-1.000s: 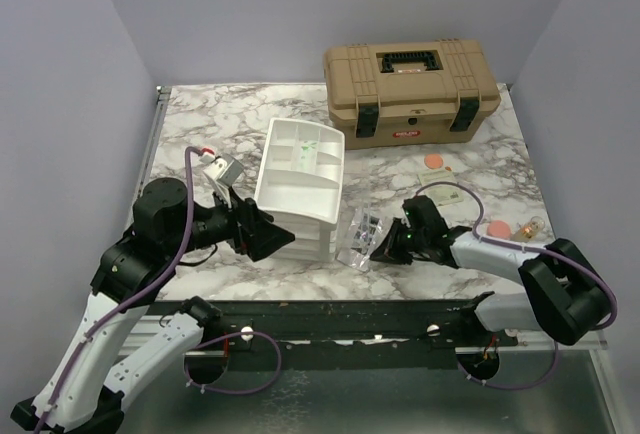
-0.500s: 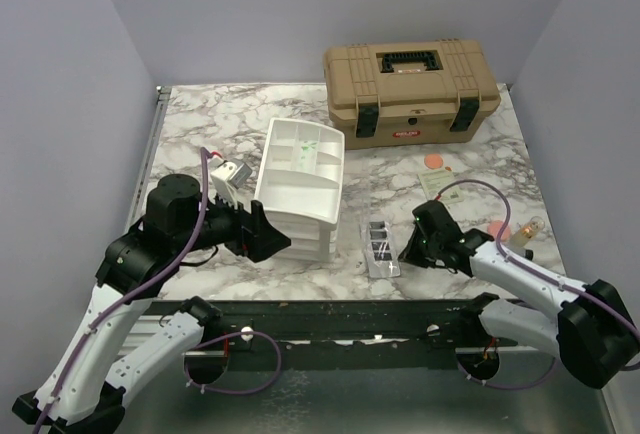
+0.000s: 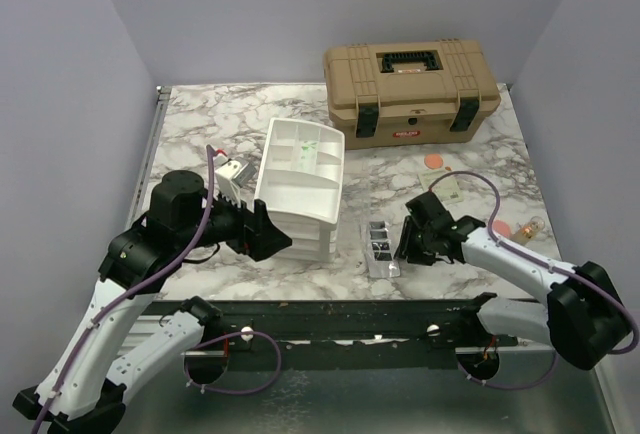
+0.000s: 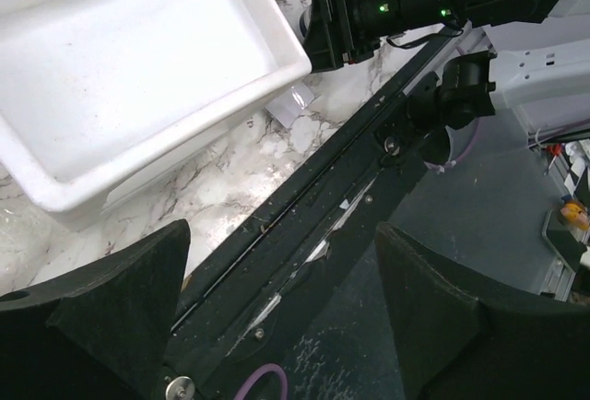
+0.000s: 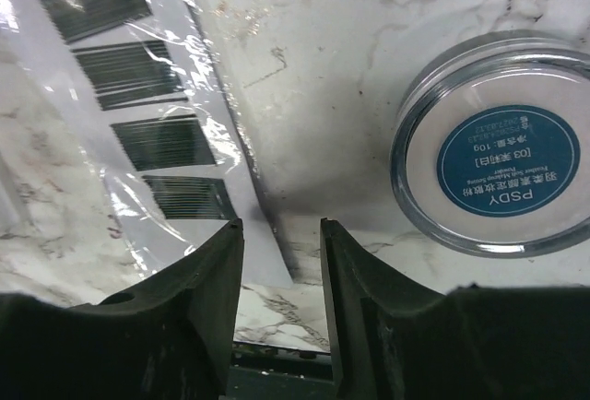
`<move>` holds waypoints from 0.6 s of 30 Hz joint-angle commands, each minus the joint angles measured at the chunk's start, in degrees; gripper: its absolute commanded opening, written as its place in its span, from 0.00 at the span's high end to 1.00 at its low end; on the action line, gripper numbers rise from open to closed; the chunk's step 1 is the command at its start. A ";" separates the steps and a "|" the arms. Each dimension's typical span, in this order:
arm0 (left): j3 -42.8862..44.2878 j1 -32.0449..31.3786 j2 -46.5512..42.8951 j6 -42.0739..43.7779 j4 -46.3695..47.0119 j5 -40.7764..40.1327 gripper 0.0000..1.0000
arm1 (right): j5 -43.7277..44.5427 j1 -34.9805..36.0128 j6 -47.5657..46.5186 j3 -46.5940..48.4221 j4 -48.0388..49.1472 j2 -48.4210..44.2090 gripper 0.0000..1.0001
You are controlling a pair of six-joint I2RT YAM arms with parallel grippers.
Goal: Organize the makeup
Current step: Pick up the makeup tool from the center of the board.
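The clear palette (image 3: 378, 247) with dark pans lies flat on the marble, just right of the white drawer unit (image 3: 300, 186). My right gripper (image 3: 405, 243) sits low at the palette's right edge. In the right wrist view its jaws (image 5: 281, 234) stand apart over the corner of the palette (image 5: 138, 123), gripping nothing. The round blue-centred compact (image 5: 498, 156) rests on the table just beside them. Pink discs (image 3: 435, 162) (image 3: 497, 230) and a small tube (image 3: 530, 226) lie farther right. My left gripper (image 3: 272, 239) is open at the drawer unit's front left, with nothing between its fingers (image 4: 120, 303).
A tan toolbox (image 3: 410, 89) stands shut at the back right. The drawer unit's top tray (image 4: 120, 77) shows white in the left wrist view. A pale card (image 3: 444, 184) lies behind my right arm. The table's black front rail (image 3: 330, 314) runs close below both grippers.
The palette, held tilted in my right gripper a second ago, now lies flat on the table, and that gripper has opened and let it go. My left arm shifted slightly.
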 commanded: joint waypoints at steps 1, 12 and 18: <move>1.10 0.06 1.03 1.82 -0.53 -1.99 0.17 | -2.49 0.19 -2.61 0.98 -0.24 4.24 0.55; -0.02 0.05 1.80 3.25 -0.48 -4.00 0.17 | 3.34 7.94 -1.25 5.13 -2.31 14.88 0.55; -0.33 0.07 1.66 3.70 -0.45 -4.79 0.17 | 6.62 9.38 3.09 3.07 -2.08 20.68 0.79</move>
